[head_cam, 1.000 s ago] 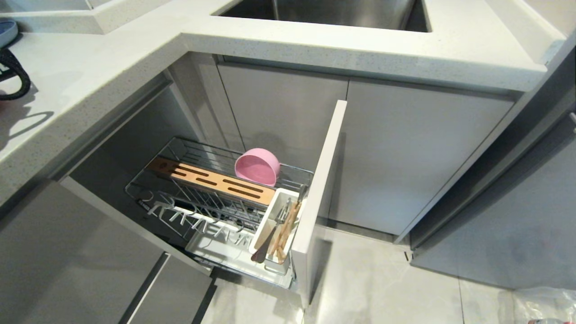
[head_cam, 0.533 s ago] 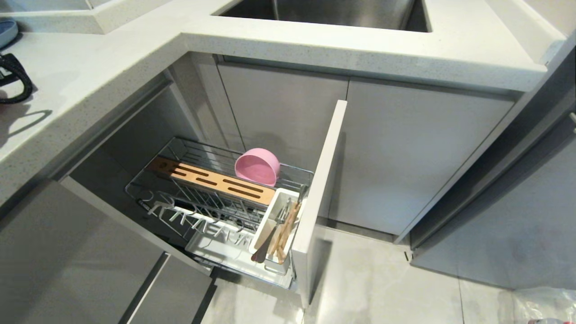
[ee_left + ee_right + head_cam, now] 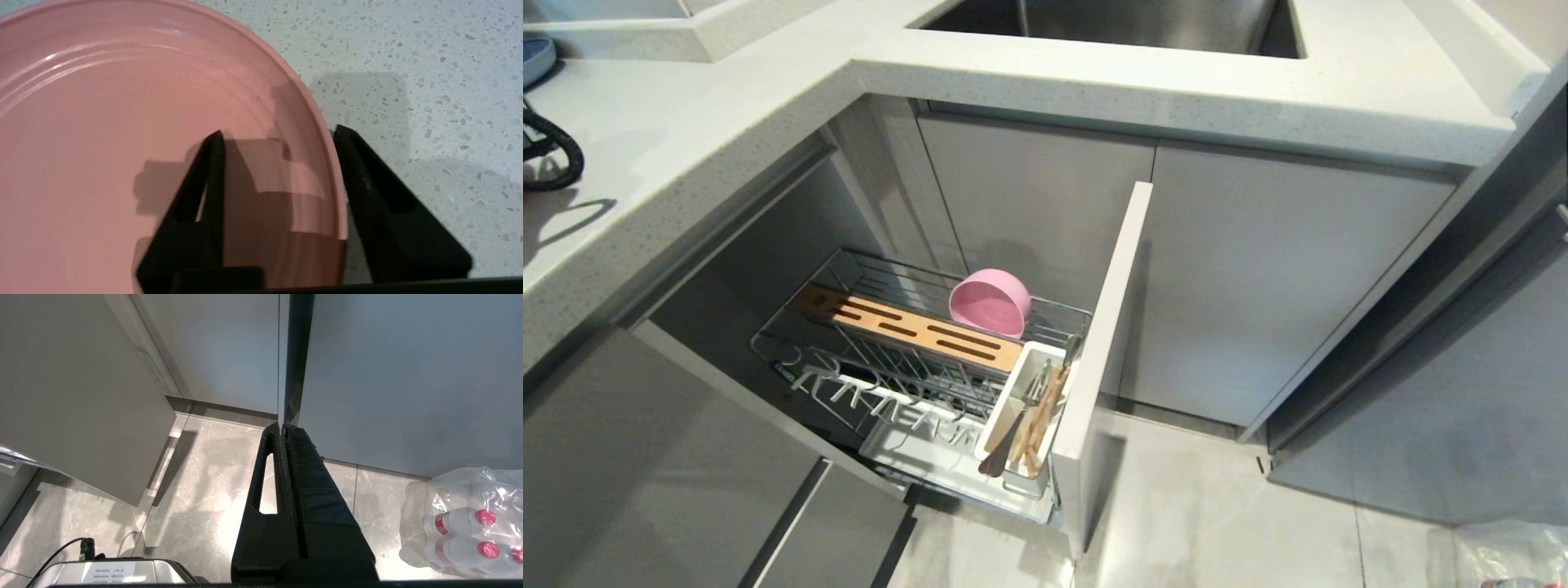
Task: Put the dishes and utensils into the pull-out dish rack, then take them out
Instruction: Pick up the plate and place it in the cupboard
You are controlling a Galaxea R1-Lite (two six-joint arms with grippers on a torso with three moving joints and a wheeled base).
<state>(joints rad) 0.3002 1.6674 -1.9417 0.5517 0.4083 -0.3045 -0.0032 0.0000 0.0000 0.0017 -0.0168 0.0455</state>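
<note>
The pale speckled stone countertop (image 3: 686, 122) runs in a corner shape w/ a steel sink (image 3: 1111, 20) at far side; below it are grey cabinet fronts (image 3: 1258, 269) and a grey tile floor (image 3: 1192, 506). The pull-out dish rack (image 3: 915, 367) stands out of the cabinet at center-left, its narrow front panel (image 3: 1103, 351) on the right. In the rack, pink bowl (image 3: 990, 302) lies on its side at far end; chopsticks (image 3: 1041, 420) and fork (image 3: 1005, 445) stand in the white caddy (image 3: 1017, 408) at near-right. The pink plate (image 3: 122, 143) lies on the countertop, far left; left gripper (image 3: 278, 134) has fingers apart, one each side of plate rim, not clamped yet. Right gripper (image 3: 284, 426) hangs over floor, fingers together, near a pack of water bottles (image 3: 466, 522).
</note>
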